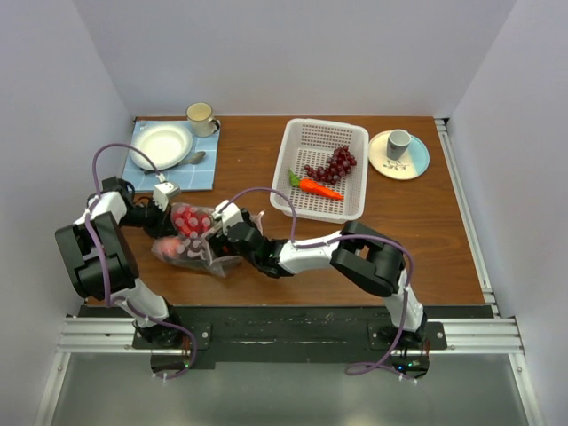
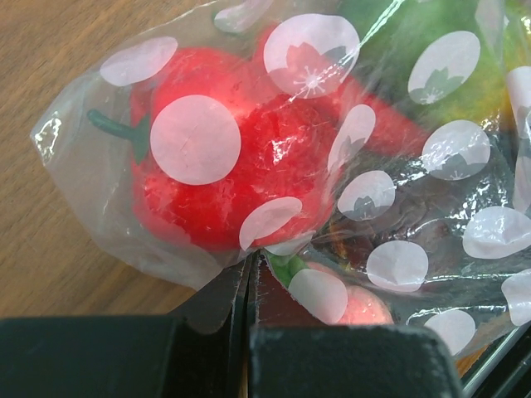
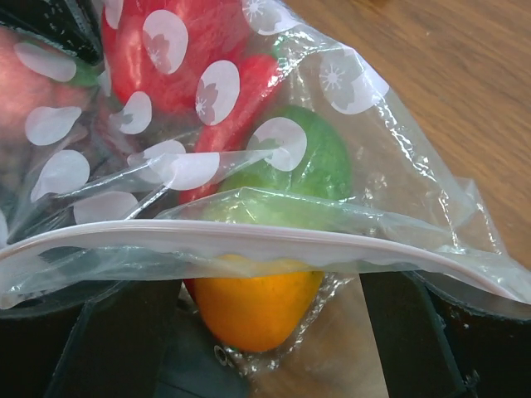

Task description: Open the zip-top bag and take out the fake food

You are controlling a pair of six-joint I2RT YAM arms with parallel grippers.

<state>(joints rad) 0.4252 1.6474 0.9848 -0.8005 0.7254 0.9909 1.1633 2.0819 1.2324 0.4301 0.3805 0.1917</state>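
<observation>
While the left gripper (image 2: pixel 250 278) is clamping one end of the zip-top bag (image 1: pixel 191 238), which is lying between both grippers, the right gripper (image 1: pixel 224 220) is facing its crosswise zip strip (image 3: pixel 249 240) with jaws apart, the fake food (image 3: pixel 259 308) sitting just behind it.

The zip-top bag (image 3: pixel 398 166) is clear, white-dotted.

A fold of the zip-top bag (image 2: pixel 398 232) is pinched between the closed fingers of the left claw (image 2: pixel 250 278) at the bottom edge. Inside the dotted clear film, a round red fruit (image 2: pixel 224 174) with a green stem is seen, a green piece (image 2: pixel 390 50) behind it and a pinkish piece (image 2: pixel 365 308) lower down. The wooden table (image 2: pixel 50 75) is seen at the left.
</observation>
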